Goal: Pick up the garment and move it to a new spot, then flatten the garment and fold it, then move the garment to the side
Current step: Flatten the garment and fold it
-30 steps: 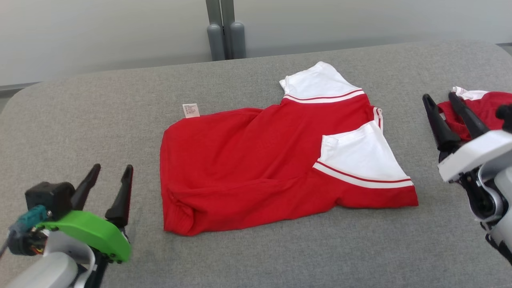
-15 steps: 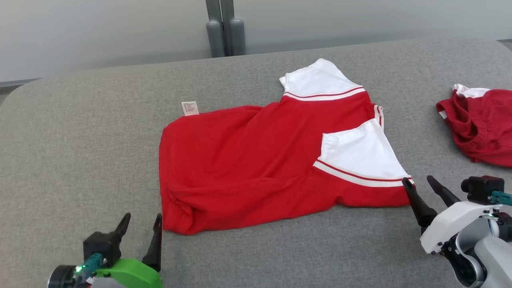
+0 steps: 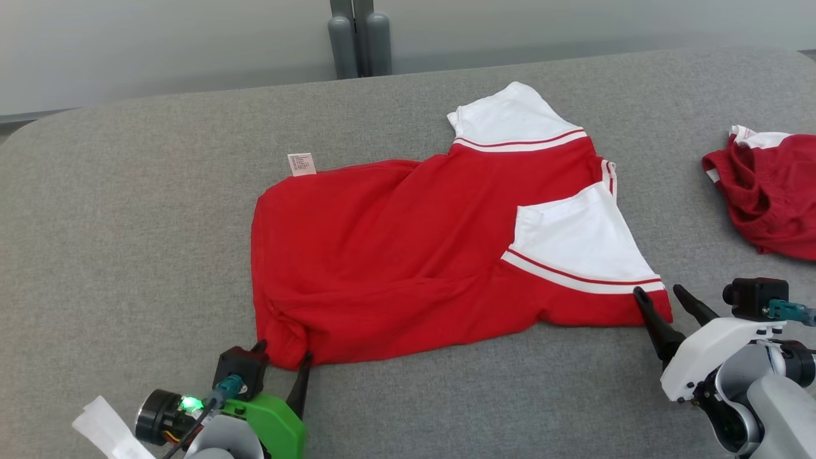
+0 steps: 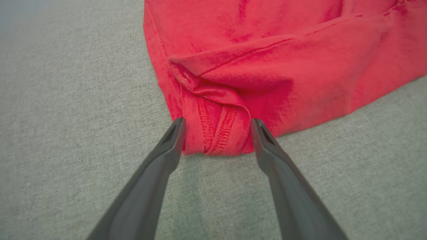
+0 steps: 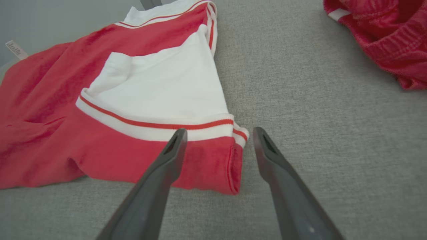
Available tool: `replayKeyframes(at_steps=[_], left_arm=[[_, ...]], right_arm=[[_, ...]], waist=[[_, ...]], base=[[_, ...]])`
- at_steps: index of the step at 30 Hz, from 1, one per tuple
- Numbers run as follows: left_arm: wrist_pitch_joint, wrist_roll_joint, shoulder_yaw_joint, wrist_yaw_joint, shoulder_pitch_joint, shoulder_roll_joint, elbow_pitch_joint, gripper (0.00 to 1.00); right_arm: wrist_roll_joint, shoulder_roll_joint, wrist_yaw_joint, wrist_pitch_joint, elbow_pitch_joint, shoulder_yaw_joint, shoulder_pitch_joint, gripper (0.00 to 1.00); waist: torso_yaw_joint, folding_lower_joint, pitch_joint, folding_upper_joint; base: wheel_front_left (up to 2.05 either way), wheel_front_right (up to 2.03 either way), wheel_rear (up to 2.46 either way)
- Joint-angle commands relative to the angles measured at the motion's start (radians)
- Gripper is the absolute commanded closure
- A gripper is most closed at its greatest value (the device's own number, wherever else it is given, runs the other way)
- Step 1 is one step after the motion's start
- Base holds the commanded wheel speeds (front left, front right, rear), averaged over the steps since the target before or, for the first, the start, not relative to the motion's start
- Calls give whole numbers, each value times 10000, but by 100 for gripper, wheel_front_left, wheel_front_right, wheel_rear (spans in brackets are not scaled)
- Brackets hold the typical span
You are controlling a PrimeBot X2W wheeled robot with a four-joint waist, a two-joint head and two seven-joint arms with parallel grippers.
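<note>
The garment (image 3: 408, 248) is a red shirt with white, red-striped sleeves, lying spread on the grey padded surface (image 3: 127, 210). My left gripper (image 3: 282, 357) is open at its near left corner; in the left wrist view the rumpled red hem (image 4: 217, 133) sits between the two fingers of that gripper (image 4: 217, 125). My right gripper (image 3: 656, 294) is open at the near right corner. In the right wrist view the right gripper (image 5: 219, 133) has that red corner (image 5: 213, 163), below the white sleeve band, lying between its fingers.
A second red garment (image 3: 771, 191) with white trim lies bunched at the right edge and also appears in the right wrist view (image 5: 383, 36). A white label (image 3: 301, 163) sticks out at the shirt's far left. Grey posts (image 3: 357, 44) stand behind the surface.
Both grippers have come in to the shirt's near corners, the left from the lower left and the right from beside the second garment. The head camera shifted slightly.
</note>
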Motion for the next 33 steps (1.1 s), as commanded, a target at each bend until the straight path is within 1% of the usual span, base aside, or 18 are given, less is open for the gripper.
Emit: replayKeyframes(at_steps=[1, 7, 11, 17, 22, 27, 33], left_arm=[[60, 145, -98, -65, -222, -132, 132, 0], [309, 274, -291, 152, -356, -364, 670, 0], [542, 327, -396, 315, -391, -403, 1016, 0], [478, 32, -92, 615, -223, -307, 1184, 0], [444, -105, 24, 685, -90, -194, 1029, 0], [470, -194, 37, 577, 2, -170, 905, 0], [475, -280, 30, 513, -3, -237, 842, 0]], right_arm=[[-119, 56, 5, 47, -37, -43, -10, 0], [-250, 246, 5, 210, -75, -199, 54, 0], [-265, 293, 5, 297, -132, -255, 141, 0], [-331, 361, 5, 465, -143, -364, 222, 0], [-435, 395, 5, 674, -93, -487, 275, 0], [-509, 432, 5, 842, -64, -652, 323, 0], [-529, 624, 5, 1199, 112, -876, 309, 0]], waist=[[-32, 0, 41, 0], [-48, 0, 134, 0], [-29, 0, 189, 0], [15, 0, 163, 0], [73, 0, 123, 0], [85, 0, 112, 0], [100, 0, 92, 0]], base=[[0, 0, 0], [0, 0, 0], [0, 0, 0], [0, 0, 0], [0, 0, 0], [0, 0, 0], [0, 0, 0]])
